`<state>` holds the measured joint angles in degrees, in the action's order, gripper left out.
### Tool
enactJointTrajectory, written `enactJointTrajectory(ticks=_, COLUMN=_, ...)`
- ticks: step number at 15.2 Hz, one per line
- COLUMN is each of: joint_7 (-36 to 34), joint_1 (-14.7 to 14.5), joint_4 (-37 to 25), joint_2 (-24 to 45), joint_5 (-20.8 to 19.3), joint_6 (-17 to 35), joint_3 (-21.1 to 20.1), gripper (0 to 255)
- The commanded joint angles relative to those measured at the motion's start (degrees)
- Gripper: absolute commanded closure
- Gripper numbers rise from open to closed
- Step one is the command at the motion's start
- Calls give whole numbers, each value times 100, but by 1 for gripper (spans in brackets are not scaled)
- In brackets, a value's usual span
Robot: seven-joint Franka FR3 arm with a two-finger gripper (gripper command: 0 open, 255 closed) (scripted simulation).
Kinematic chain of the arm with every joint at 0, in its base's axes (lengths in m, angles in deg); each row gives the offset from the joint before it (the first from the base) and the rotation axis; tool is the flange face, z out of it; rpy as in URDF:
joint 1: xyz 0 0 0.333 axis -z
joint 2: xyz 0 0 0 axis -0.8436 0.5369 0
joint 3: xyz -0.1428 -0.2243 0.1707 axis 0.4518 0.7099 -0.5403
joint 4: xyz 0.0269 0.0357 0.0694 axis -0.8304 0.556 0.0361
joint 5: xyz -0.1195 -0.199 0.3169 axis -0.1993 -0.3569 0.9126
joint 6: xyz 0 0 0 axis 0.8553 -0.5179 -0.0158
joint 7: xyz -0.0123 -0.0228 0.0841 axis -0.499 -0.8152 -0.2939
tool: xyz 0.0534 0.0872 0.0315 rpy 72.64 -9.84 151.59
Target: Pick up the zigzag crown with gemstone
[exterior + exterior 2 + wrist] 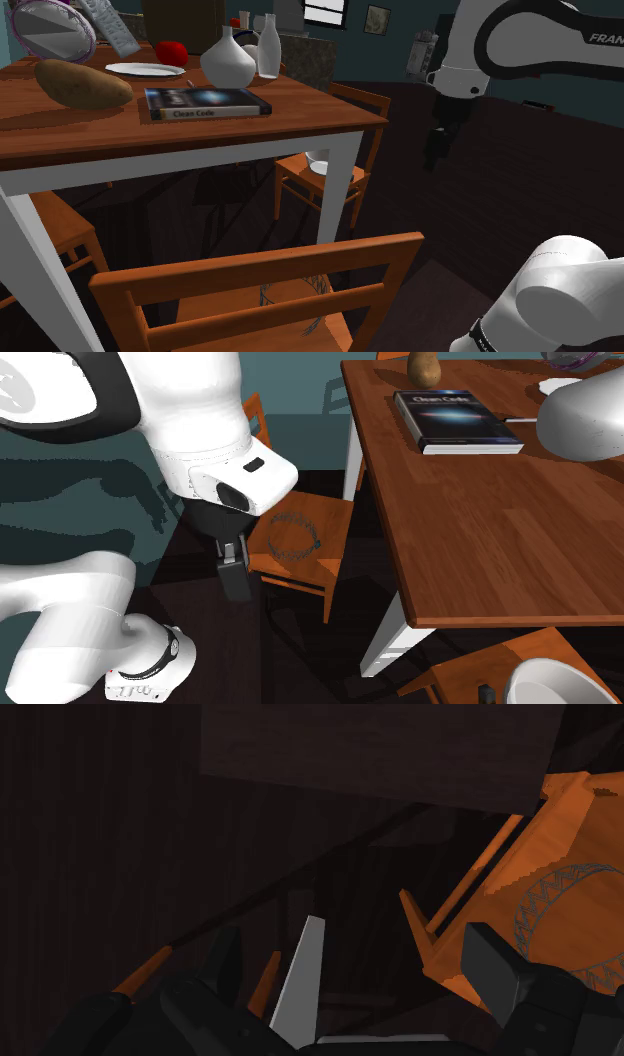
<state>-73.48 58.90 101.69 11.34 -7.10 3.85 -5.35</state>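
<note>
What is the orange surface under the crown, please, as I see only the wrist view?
Observer: It is the seat of an orange chair beside a table.
Operator: Thank you; where is the claw from the crown?
Observer: In the second exterior view the claw shows at that view's left of the crown, apparently beside the seat, not over it.
Operator: Is anything on the table near that chair?
Observer: A book, near the edge on the chair's side.
</note>
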Motion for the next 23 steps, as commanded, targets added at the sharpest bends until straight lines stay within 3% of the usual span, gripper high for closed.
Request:
enactJointTrajectory(ticks=1, joint_7=0, joint_1=0, joint_4=0, joint_2=0, joint_5=0, joint_6=0, joint_3=0, gripper=0)
enactJointTrajectory(ticks=12, joint_7=-568, joint_1=-403, joint_4=1143, joint_2=790, joint_5=793, joint_6=1913, joint_3=-509, gripper=0)
enactJointTrajectory(ticks=23, joint_7=-981, joint_1=-836, joint_4=1412, joint_2=2556, joint_5=1484, joint_6=4035, joint_3=-1110, gripper=0)
